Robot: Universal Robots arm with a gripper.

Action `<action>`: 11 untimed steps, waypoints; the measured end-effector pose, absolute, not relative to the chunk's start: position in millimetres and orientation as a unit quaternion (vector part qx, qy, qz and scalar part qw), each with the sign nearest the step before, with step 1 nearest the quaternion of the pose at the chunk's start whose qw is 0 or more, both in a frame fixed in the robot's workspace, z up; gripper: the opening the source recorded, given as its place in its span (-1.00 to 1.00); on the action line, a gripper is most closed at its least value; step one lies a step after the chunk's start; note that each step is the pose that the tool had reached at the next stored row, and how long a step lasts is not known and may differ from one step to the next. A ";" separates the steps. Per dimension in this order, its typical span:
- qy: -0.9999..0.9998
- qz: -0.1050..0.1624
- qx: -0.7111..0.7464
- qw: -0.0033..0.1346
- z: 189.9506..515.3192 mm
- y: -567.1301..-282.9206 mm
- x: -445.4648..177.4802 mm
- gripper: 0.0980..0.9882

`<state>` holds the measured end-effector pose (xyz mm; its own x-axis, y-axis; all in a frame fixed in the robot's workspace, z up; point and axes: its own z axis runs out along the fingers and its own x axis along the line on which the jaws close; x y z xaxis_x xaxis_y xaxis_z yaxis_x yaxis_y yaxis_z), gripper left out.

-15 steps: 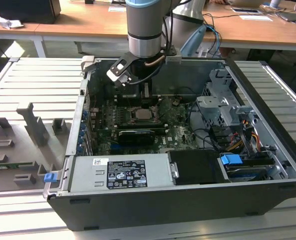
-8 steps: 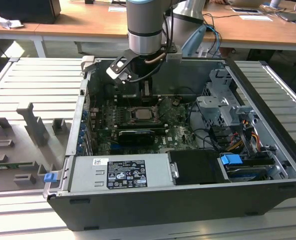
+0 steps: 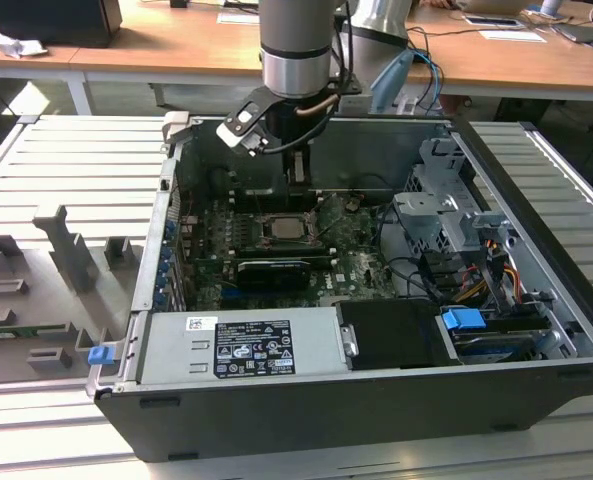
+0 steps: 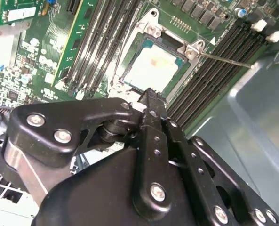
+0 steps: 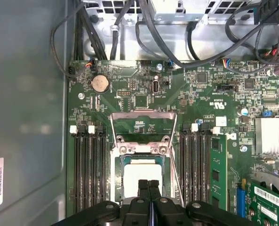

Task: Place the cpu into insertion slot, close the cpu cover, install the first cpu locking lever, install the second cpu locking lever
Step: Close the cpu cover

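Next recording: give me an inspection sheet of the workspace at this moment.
Surface: ribbed metal table carrying an open computer case.
Job's things: cpu lies in the insertion slot; cpu cover looks raised on its hinge; one locking lever juts out unlatched.
Clutter: grey fixture blocks on the table at the exterior view's left.
Grippers: claw shut, holding nothing, over the insertion slot.
Cables: black cables run beyond the green board.
Surroundings: wooden desks behind the table.
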<state>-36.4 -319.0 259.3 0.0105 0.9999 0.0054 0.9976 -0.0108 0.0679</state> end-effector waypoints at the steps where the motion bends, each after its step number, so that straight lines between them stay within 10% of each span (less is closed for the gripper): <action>1: 0.703 0.026 0.710 0.022 259.4 -319.1 -35.6 -0.98; 11: 0.703 0.025 0.710 0.022 268.8 -319.0 -2.7 -0.98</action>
